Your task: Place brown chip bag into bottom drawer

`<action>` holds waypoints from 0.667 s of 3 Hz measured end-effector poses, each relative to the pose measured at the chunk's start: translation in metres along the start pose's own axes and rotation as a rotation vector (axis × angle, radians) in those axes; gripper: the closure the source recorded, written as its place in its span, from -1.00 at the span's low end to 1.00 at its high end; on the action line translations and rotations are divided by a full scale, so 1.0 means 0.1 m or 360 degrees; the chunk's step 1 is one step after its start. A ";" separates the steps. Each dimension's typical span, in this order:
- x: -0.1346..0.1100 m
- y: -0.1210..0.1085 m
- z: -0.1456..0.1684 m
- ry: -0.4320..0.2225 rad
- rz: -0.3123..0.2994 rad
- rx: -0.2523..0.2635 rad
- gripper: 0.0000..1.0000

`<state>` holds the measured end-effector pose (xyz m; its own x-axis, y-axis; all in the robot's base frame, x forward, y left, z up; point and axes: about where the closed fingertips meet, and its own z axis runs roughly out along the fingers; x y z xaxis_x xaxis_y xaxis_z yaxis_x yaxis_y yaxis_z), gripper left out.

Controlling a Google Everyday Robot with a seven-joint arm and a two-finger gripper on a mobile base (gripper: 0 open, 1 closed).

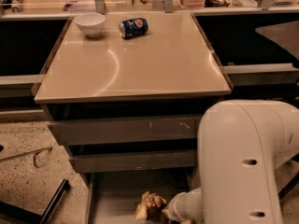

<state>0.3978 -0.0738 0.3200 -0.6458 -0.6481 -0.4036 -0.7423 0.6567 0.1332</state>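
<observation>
The brown chip bag point(148, 206) shows as a crumpled brown and pale yellow lump at the bottom edge of the camera view, over the flat grey floor of the open bottom drawer point(114, 190). My gripper point(164, 212) sits right against the bag's right side, at the end of the white wrist. The large white arm covers the lower right. Whether the bag rests on the drawer floor or hangs just above it I cannot tell.
Two grey-fronted drawers point(126, 129) sit above the open one. On the tan tabletop point(140, 64) a white bowl point(90, 23) and a blue soda can point(133, 27) lie at the far edge. Black legs point(51, 202) and a wire lie on the speckled floor at left.
</observation>
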 end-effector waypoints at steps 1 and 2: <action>0.01 0.23 0.35 -0.0100 0.0070 -0.0179 1.00; -0.07 0.56 0.81 -0.0223 -0.0004 -0.0382 1.00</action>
<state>0.3752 -0.0012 0.2571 -0.6255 -0.5790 -0.5230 -0.7756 0.5344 0.3361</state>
